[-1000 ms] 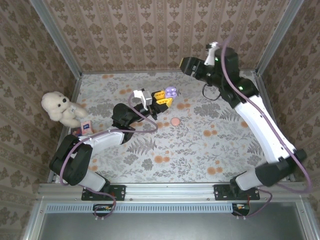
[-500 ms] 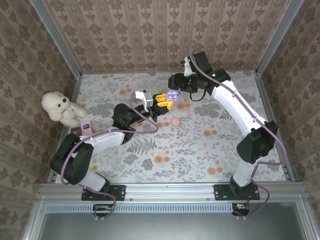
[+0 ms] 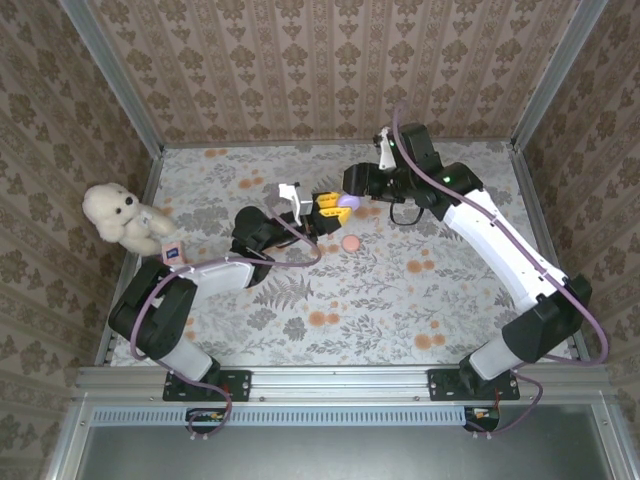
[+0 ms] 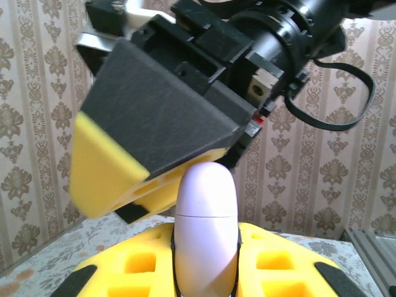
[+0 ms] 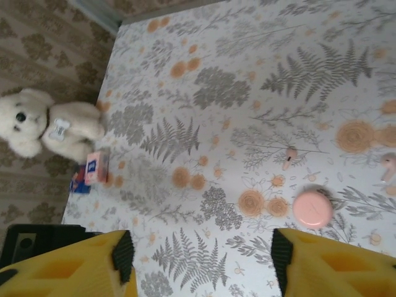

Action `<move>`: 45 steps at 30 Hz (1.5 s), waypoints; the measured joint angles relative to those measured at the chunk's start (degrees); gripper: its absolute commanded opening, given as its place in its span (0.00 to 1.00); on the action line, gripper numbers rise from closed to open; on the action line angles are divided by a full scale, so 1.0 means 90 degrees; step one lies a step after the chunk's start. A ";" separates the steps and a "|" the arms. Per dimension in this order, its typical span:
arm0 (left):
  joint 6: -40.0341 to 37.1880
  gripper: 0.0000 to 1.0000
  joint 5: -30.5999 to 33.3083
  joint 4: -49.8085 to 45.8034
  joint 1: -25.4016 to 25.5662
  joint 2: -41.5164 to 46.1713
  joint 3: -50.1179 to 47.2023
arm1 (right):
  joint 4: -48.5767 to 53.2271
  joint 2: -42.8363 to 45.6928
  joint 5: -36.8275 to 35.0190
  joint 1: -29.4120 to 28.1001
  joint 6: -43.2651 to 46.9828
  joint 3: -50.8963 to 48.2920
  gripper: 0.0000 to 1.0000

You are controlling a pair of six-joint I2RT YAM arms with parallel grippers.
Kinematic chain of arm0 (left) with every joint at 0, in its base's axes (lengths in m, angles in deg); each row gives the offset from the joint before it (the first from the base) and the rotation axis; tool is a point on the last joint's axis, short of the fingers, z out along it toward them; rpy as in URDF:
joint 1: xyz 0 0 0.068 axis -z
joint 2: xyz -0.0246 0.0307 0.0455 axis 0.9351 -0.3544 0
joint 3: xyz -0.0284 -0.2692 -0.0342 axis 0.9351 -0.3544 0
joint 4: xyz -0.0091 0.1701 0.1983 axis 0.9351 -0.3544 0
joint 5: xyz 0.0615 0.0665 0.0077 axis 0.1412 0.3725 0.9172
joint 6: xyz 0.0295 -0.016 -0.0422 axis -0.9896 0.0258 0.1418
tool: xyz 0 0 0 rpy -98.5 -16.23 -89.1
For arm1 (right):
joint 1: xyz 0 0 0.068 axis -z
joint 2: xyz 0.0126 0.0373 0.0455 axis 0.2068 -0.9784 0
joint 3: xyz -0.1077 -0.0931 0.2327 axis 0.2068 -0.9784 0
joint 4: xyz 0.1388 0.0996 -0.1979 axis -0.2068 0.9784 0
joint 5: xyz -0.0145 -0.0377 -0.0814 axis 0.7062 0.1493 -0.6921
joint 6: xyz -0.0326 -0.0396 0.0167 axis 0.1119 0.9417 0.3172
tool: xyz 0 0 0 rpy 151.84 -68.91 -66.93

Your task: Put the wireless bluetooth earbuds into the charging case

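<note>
Left wrist view: the left gripper [image 4: 206, 275] is clamped on the case [image 4: 206, 226]. The case's long axis points out past the yellow fingertips, with its seam crosswise. One right finger [image 4: 148, 136] hangs just above and behind the case; whether they touch cannot be settled from this angle. The right gripper [image 5: 201, 257] has its fingers apart and empty. Judged next step: the right arm, nearer the case's free end, must back off so that the left arm can set the closed case down.
</note>
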 measured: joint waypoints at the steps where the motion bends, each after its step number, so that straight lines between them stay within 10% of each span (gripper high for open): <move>1: 0.0053 0.00 0.0075 -0.0015 0.0000 -0.0012 0.0000 | -0.0049 0.0078 -0.0168 0.0005 -0.0070 -0.0117 0.69; 15: 0.2936 0.00 0.1780 -0.1093 -0.1673 -0.0624 -0.0049 | -0.0748 0.0559 -0.0816 0.0345 -0.0886 -0.2552 0.70; 34: 0.4328 0.00 0.1260 -0.3861 -0.2159 -0.2220 0.0469 | -0.1355 0.0185 -0.0707 0.0138 -0.1285 -0.2883 0.70; 45: 0.4573 0.25 0.1246 -0.3730 -0.2261 -0.2472 0.0352 | -0.1362 0.0053 -0.0709 0.0007 -0.1311 -0.2883 0.70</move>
